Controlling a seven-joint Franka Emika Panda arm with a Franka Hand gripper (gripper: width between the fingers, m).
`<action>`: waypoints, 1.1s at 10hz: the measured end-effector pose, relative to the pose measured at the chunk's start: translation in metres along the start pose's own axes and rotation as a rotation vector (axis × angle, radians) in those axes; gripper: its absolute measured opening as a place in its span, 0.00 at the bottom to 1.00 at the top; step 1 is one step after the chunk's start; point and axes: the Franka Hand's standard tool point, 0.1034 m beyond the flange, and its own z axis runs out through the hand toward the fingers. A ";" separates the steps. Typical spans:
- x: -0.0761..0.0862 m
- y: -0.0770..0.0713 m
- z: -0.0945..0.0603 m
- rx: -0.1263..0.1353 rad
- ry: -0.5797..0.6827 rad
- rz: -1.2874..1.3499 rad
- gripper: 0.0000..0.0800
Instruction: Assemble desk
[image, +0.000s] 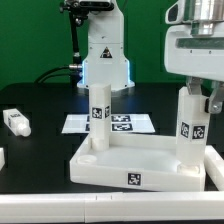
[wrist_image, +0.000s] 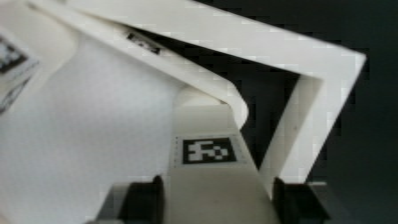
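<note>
The white desk top (image: 140, 165) lies on the black table with its rim up. One tagged leg (image: 99, 116) stands upright in its far corner on the exterior view's left. My gripper (image: 190, 92) is shut on a second tagged leg (image: 187, 128), which stands upright at the top's corner on the exterior view's right. In the wrist view this leg (wrist_image: 214, 150) runs down between my dark fingers (wrist_image: 146, 198) to the desk top (wrist_image: 107, 110). A third leg (image: 15, 121) lies loose on the table at the exterior view's left.
The marker board (image: 125, 123) lies flat behind the desk top. The robot base (image: 105, 55) stands at the back. Another white part (image: 3, 156) shows at the exterior view's left edge. A white rail (image: 212, 165) runs along the right edge.
</note>
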 end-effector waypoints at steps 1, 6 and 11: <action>0.002 -0.004 0.001 0.018 -0.029 0.160 0.36; 0.002 -0.009 0.000 0.025 -0.038 0.049 0.49; 0.000 -0.017 -0.006 0.049 -0.033 -0.404 0.81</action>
